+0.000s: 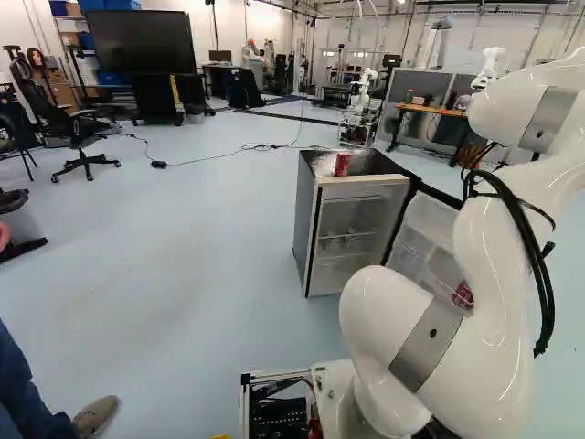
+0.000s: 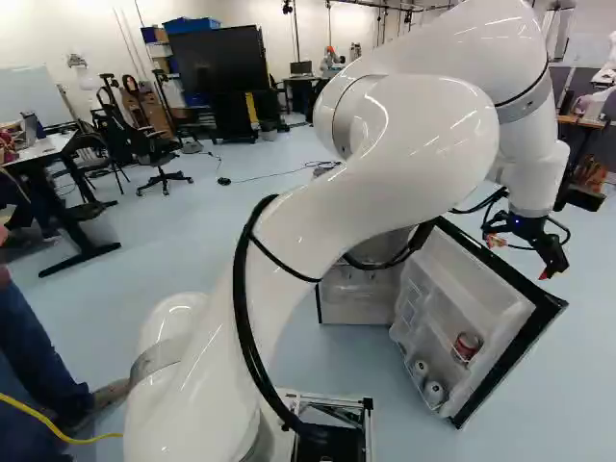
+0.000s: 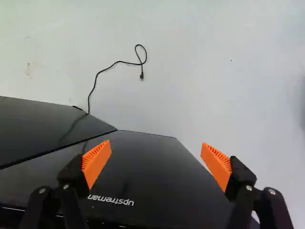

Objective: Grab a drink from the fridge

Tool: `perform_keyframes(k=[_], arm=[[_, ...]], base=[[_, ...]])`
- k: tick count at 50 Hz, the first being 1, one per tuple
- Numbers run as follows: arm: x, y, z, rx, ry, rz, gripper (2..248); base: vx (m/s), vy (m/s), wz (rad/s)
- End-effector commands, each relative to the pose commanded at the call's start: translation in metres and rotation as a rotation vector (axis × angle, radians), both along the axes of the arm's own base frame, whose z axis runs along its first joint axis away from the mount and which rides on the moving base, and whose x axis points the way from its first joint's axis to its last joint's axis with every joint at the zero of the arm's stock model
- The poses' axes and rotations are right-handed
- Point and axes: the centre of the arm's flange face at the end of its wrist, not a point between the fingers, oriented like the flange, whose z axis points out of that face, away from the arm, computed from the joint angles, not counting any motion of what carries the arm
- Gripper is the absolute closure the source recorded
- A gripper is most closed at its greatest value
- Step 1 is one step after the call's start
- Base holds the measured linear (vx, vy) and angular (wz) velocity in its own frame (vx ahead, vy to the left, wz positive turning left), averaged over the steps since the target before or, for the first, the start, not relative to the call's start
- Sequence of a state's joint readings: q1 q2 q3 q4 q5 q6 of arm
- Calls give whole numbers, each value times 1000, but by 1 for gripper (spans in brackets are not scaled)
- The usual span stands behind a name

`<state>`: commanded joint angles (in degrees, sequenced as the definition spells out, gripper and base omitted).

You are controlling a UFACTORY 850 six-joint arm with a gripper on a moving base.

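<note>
pale blue floor (image 1: 183, 210), black office chair (image 1: 69, 123), white walls (image 1: 260, 23)

We hold our white arm (image 2: 414, 144) raised from its lowest joint, bent in a high arch that runs across the right base view from lower left to upper right. Past the arch, our wrist (image 2: 535, 178) drops steeply, and our black gripper (image 2: 521, 258) hangs beneath it, tipped downward. Our fingers (image 3: 96, 162) stand wide apart, their orange pads (image 3: 217, 164) facing each other across the gap.
</note>
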<state>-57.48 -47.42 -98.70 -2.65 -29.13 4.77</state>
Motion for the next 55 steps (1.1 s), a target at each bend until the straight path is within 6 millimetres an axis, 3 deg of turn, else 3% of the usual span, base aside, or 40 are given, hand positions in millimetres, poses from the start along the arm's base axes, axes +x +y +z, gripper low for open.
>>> perform_keyframes(k=[31, 55], arm=[[-25, 14, 0, 52, 34, -20, 3], [-49, 36, 1, 99, 63, -33, 3]], base=[[0, 0, 0], [0, 0, 0]])
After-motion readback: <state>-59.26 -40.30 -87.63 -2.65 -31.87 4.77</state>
